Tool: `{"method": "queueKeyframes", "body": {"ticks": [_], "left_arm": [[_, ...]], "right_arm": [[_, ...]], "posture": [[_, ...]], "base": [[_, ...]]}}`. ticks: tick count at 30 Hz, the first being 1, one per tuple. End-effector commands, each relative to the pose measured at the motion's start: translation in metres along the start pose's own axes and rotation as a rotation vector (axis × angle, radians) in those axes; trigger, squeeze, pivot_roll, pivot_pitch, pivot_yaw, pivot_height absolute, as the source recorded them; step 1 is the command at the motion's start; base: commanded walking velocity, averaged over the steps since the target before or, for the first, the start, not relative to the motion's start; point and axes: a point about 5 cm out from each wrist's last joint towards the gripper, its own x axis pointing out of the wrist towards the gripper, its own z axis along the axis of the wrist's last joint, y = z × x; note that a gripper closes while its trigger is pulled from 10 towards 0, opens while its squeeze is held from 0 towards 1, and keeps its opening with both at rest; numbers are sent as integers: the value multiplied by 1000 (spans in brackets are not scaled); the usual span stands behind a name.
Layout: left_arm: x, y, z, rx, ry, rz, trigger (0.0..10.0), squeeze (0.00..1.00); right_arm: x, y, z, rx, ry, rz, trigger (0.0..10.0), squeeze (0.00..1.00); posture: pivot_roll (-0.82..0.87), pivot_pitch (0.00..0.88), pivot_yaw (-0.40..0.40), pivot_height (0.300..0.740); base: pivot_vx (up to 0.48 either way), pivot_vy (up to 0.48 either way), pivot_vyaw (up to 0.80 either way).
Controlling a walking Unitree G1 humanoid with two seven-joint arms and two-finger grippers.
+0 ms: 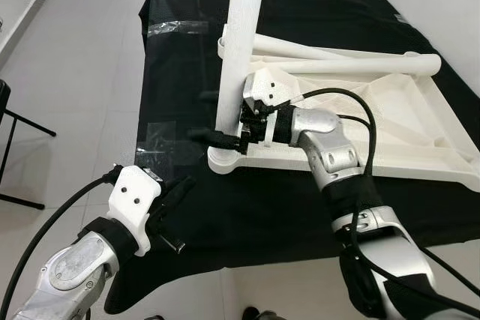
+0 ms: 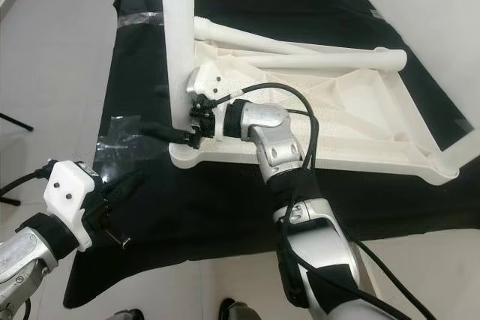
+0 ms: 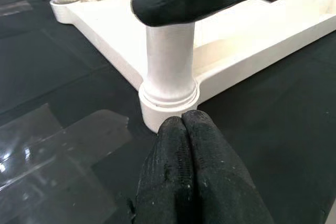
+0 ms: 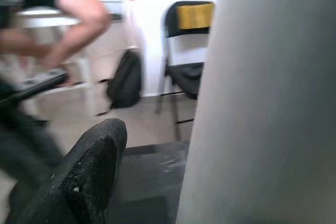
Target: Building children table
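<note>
The right hand (image 1: pixel 225 139) is open around the lower part of the upright white leg (image 1: pixel 244 43), which stands in the corner socket of the inverted white tabletop (image 1: pixel 409 121) on the black-covered surface (image 1: pixel 247 207). The left hand (image 1: pixel 176 192), fingers pressed together and holding nothing, hovers near that corner, just short of the leg.

Your left tool (image 3: pixel 195 145) has its two black fingers pressed together, just short of the round corner socket of the white plastic tabletop (image 3: pixel 105 30). A white cylindrical leg (image 3: pixel 169 59) stands upright in that socket, on the black-covered table (image 3: pixel 283 108).
</note>
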Motion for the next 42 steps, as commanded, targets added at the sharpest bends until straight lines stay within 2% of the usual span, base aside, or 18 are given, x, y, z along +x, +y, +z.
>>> {"method": "queueKeyframes", "body": {"ticks": [1, 3, 4, 14, 20, 21, 22, 23, 24, 25, 26, 30, 36, 37, 38, 40, 41, 42], "left_arm": [[-1, -3, -2, -5, 19, -6, 10000, 0], [-1, -3, -2, -4, 20, -7, 10000, 0], [-1, -3, -3, -3, 22, -8, 10000, 0], [-2, -4, -2, -2, 21, -7, 10000, 0], [-2, -5, -3, -9, 19, -7, 10000, 0], [-2, -5, -3, -10, 19, -8, 10000, 0], [-2, -5, -3, -10, 19, -8, 10000, 0], [-2, -5, -4, -13, 20, -10, 10000, 0], [-2, -5, -4, -13, 20, -10, 10000, 0], [-3, -4, -4, -16, 23, -12, 10000, 0], [-3, -5, -5, -18, 26, -15, 10000, 0], [-3, -6, -6, -25, 27, -22, 10000, 0], [-1, -9, -7, -32, 24, -29, 10000, 0], [-1, -10, -7, -33, 24, -32, 10000, 0], [-2, -7, -7, -25, 27, -19, 10000, 0], [-3, -6, -7, -22, 27, -12, 10000, 0], [-3, -5, -7, -21, 27, -10, 10000, 0], [-3, -5, -7, -22, 28, -10, 10000, 0]], "right_arm": [[11, 9, -8, 16, 24, 134, 10000, 0], [11, 8, -8, 22, 27, 160, 9961, 0], [14, 5, -7, 46, 18, 185, 0, 0], [8, 5, -14, 91, 18, 173, 0, 0], [-19, 3, -30, 85, 22, -42, 0, 0], [-25, 0, -33, 98, -2, -213, 0, 0], [-25, 0, -33, 98, -2, -213, 0, 0], [-28, 0, -40, 132, -29, -431, 0, 0], [-28, 0, -40, 132, -29, -431, 0, 0], [-31, 9, -56, 182, -4, -713, 0, 0], [-30, 31, -73, 233, 10, -847, 0, 0], [-27, 50, -84, 270, 33, -897, 0, 0], [-32, 30, -76, 221, 52, -821, 0, 0], [-32, 26, -74, 206, 62, -785, 431, 0], [-35, 18, -67, 196, 53, -752, 10000, 0], [-36, 15, -61, 197, 27, -723, 10000, 0], [-39, 8, -56, 180, 20, -712, 10000, 1000], [-40, 7, -52, 168, 24, -729, 10000, 1000]], "posture": [[167, 231, -136, 740], [167, 231, -136, 740], [169, 233, -137, 740], [164, 238, -140, 740], [143, 235, -139, 740], [137, 233, -138, 740], [137, 233, -138, 740], [136, 232, -136, 740], [136, 232, -136, 740], [135, 234, -128, 740], [139, 234, -126, 740], [150, 220, -121, 740], [150, 210, -140, 740], [151, 209, -141, 740], [160, 201, -140, 740], [160, 201, -140, 740], [161, 198, -136, 740], [160, 194, -136, 740]], "base": [[0, 0, 0], [0, 0, 0], [0, 0, 0], [0, 0, 0], [0, 0, 0], [0, 0, 0], [0, 0, 0], [0, 0, 0], [0, 0, 0], [0, 0, 0], [0, 0, 0], [0, 0, 0], [0, 0, 0], [0, 0, 0], [0, 0, 0], [0, 0, 0], [0, 0, 0], [0, 0, 0]]}}
